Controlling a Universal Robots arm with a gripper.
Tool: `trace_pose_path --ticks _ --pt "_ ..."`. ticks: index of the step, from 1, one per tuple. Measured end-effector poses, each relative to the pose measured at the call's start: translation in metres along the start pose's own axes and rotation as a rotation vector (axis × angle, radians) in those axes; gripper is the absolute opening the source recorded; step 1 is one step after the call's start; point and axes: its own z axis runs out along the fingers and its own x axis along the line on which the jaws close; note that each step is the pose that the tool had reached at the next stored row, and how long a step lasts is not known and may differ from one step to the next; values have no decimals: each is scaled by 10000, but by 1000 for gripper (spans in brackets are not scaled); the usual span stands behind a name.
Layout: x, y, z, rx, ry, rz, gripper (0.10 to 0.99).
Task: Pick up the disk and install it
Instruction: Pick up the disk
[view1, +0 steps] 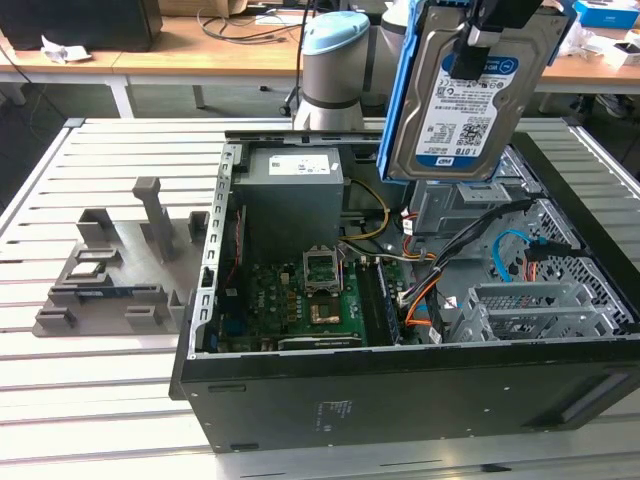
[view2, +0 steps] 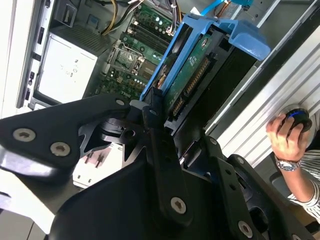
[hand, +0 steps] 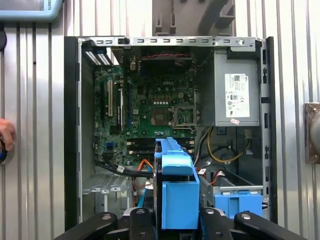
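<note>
At the left of the exterior view a grey fixture is lying on the slatted table. At centre the open computer case is lying on its side, exposing the power supply and the motherboard. A metal drive cage is sitting in its right half. At upper right the gripper is pinching the disk by its upper end. In the second wrist view, the fingers are pressing against the disk's two faces. The disk is hanging clear of the case, its long axis near upright and slightly tilted, label facing the camera. Judgement: the cage is lying below the held disk, roughly along that long axis.
</note>
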Motion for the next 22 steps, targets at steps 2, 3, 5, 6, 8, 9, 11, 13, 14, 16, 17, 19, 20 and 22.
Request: trace_pose_path --ticks 2,3,5,6,8,9,11,13,14,16,17,19,20,22 --pt "13 -1 5 0 5 -1 365" --pt "17 -1 7 0 6 -1 365" --pt "30 -1 11 0 12 -2 365" --pt "41 -2 16 0 14 -3 365" --pt "50 -2 19 0 20 -4 365" --pt "57 -2 21 0 24 -5 365" --pt "66 -3 25 1 28 -6 365" --pt "76 -3 28 0 32 -7 365" --pt "81 -3 30 1 34 -7 365" --pt "90 -4 33 1 39 -8 365" --pt "96 -4 36 1 41 -9 365" --pt "107 -4 40 1 45 -10 365" --pt "112 -4 42 1 47 -10 365" --pt "124 -5 46 1 51 -12 365"
